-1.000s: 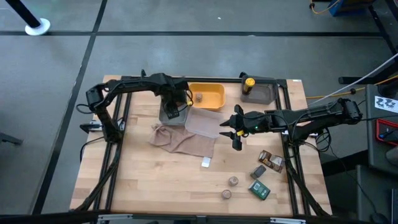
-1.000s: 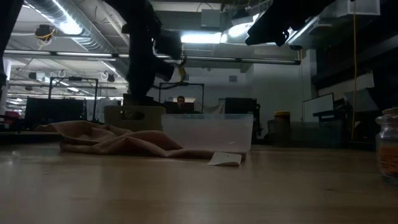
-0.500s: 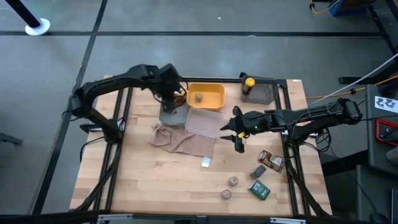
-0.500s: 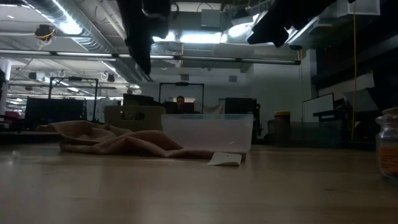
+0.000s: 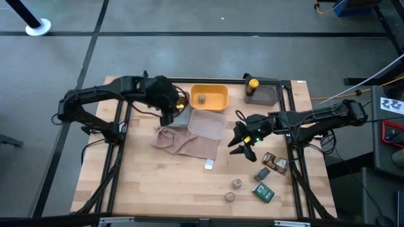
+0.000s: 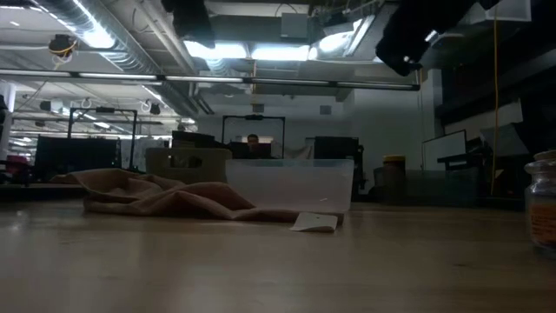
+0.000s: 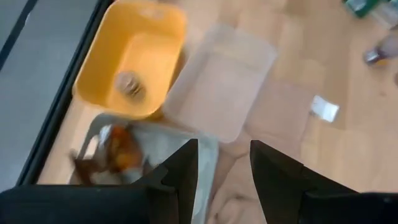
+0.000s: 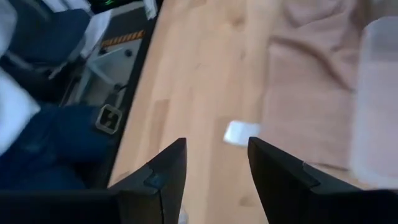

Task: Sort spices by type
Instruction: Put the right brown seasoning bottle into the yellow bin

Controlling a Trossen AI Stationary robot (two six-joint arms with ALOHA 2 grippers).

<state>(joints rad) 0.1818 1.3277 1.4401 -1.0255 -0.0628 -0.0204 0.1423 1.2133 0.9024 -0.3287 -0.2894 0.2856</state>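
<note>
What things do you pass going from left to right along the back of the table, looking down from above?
Grey tray → yellow tray with a little round jar inside → yellow-capped bottle → dark tray.

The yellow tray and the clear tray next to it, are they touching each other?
Cannot tell. In the left wrist view the yellow tray and the clear tray meet rim to rim with no visible gap, but real contact is not plain.
</note>
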